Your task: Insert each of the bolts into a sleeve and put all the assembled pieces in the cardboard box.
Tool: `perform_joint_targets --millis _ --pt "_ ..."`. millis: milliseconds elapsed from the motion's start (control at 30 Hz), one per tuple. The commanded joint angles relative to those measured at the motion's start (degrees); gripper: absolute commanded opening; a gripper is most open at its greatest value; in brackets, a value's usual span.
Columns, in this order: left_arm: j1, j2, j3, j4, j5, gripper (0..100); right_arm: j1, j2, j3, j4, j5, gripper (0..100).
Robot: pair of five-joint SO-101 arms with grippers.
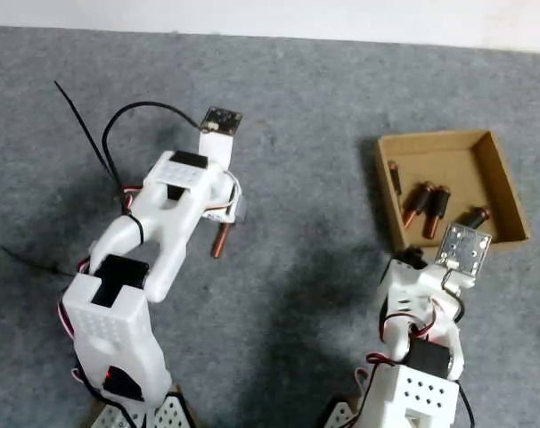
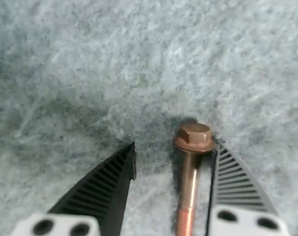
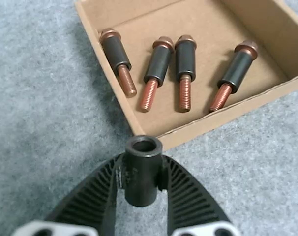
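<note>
A copper bolt (image 2: 192, 172) lies on the grey mat between the fingers of my left gripper (image 2: 176, 150), close against one finger (image 2: 232, 177). That gripper is open and low over the mat. In the high view the bolt (image 1: 221, 239) pokes out beside the left arm's head. My right gripper (image 3: 143, 161) is shut on a black sleeve (image 3: 143, 169), held upright with its bore showing, just outside the near wall of the cardboard box (image 3: 223, 115). Several bolts fitted with sleeves (image 3: 184, 59) lie in the box (image 1: 435, 136).
Black cables (image 1: 101, 152) loop off the left arm towards the back left. The grey mat (image 1: 306, 178) lies open between the two arms. The box stands at the right, just beyond the right arm (image 1: 421, 303).
</note>
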Motion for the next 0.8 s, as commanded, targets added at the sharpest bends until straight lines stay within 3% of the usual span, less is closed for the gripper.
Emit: perform_joint_targets --millis 0,767 --pt "1.10 -0.57 -2.42 0.09 0.18 23 0.57 -0.75 -0.57 -2.15 0.62 0.5" --pt "3.65 -0.48 -1.98 0.09 0.09 23 0.57 -0.75 -0.40 -2.15 0.70 0.5"
